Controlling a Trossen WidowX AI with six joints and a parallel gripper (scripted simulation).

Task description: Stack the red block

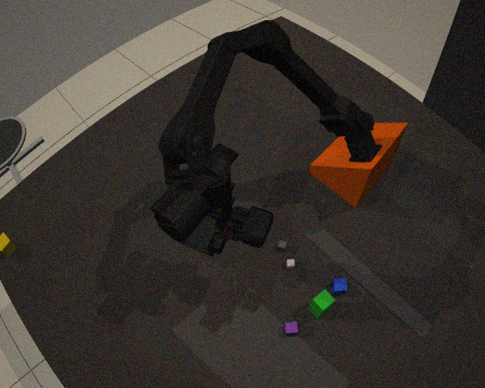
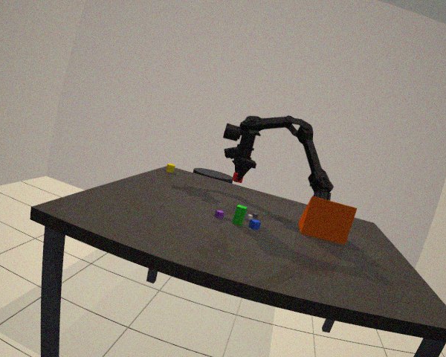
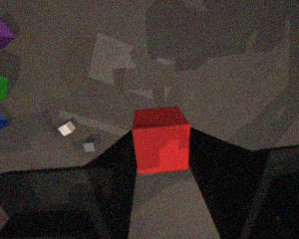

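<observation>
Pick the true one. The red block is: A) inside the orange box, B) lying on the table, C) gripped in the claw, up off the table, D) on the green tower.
C: the claw is shut on the red block, and the exterior view shows the block hanging well above the table, away from the green tower.

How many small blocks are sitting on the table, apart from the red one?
6: yellow at the far left edge; grey and white near the gripper; blue, purple and the green tower clustered together. The arm may hide others.
</observation>
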